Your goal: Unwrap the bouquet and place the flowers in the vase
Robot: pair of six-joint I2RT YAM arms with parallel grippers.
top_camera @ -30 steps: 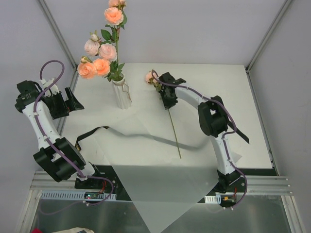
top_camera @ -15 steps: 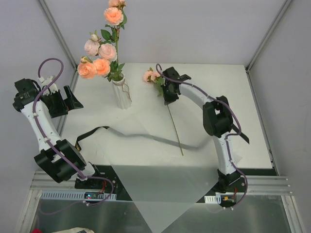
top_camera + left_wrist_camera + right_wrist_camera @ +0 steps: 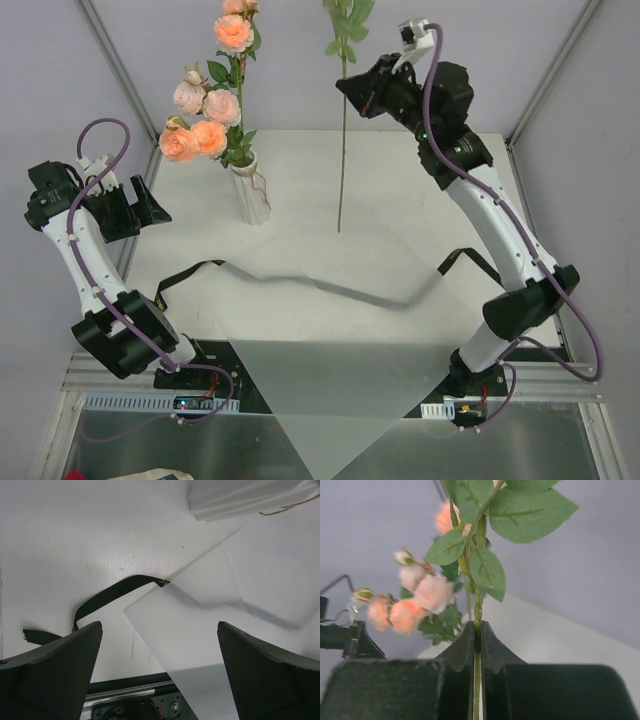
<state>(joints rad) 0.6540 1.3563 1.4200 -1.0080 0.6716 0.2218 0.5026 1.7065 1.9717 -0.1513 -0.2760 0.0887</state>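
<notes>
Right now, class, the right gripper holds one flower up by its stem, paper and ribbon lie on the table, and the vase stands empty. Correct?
No. The vase is not empty: the top view shows several flowers in it. Otherwise right: the right gripper holds one flower up by its stem; paper and ribbon lie on the table.

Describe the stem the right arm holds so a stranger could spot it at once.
Look over the white table, right of the vase. There one long thin green stem hangs upright, pinched in the shut right gripper. Unlike the flowers bunched in the vase, it is alone and outside the vase.
</notes>
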